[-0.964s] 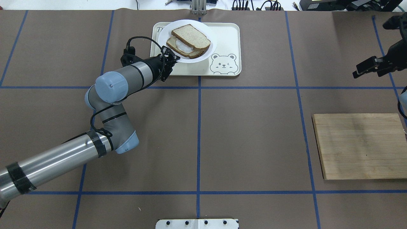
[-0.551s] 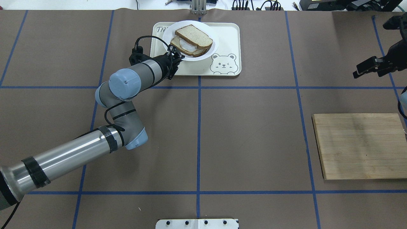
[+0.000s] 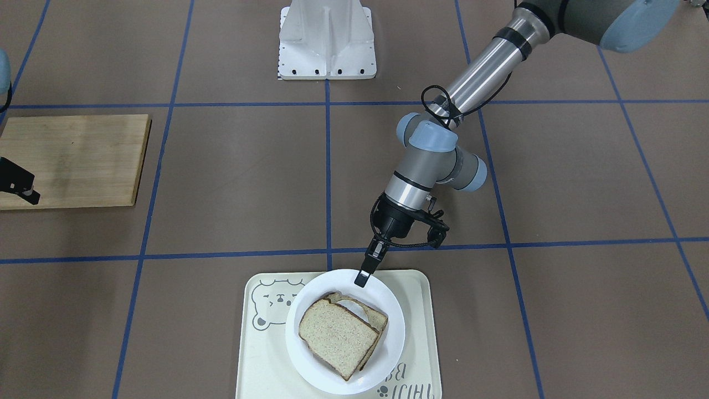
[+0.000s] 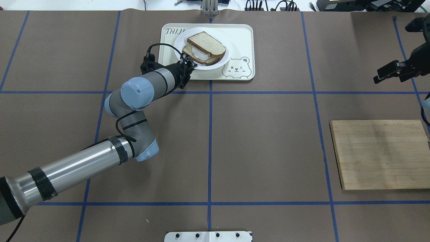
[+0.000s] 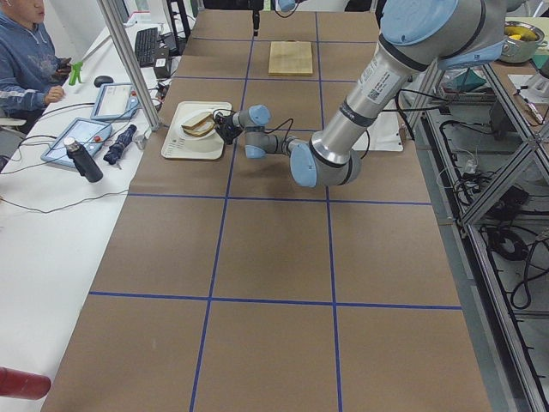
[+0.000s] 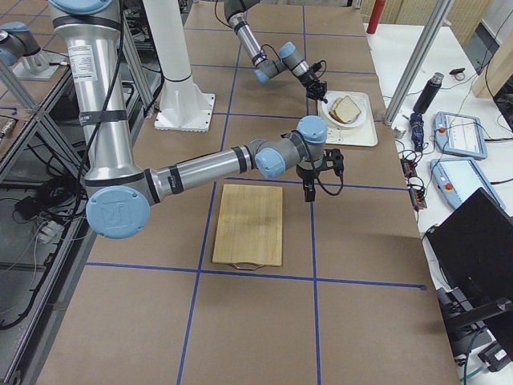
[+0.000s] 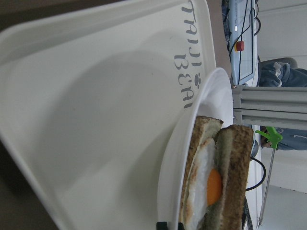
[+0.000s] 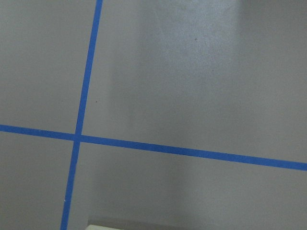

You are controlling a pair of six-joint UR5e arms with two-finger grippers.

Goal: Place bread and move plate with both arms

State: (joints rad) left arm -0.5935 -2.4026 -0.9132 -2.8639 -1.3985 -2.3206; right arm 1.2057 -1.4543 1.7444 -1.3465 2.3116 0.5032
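The left arm [image 4: 134, 90] was stretched forward, the left gripper [image 3: 363, 277] clamped on the plate [image 3: 396, 343] rim. The bread [image 3: 338, 335] was stacked on the plate, within the tray [image 3: 424, 332]. The jaws of the right gripper [image 4: 386, 72] were open.

The frame is filled by the flat grey-brown table [image 8: 206, 91], with faint upright bands of lighter and darker tone across its upper part. A steep blue tape line [image 8: 88, 67] runs from the top edge, left of centre, to the bottom edge, leaning leftward as it descends. A long blue tape line [image 8: 192, 151] crosses from the left edge to the right edge, sloping gently downward to the right. The two cross in the left half, a little below mid-height. A pale strip [image 8: 103, 227] shows at the bottom edge, just right of the steep line; what it is cannot be told.
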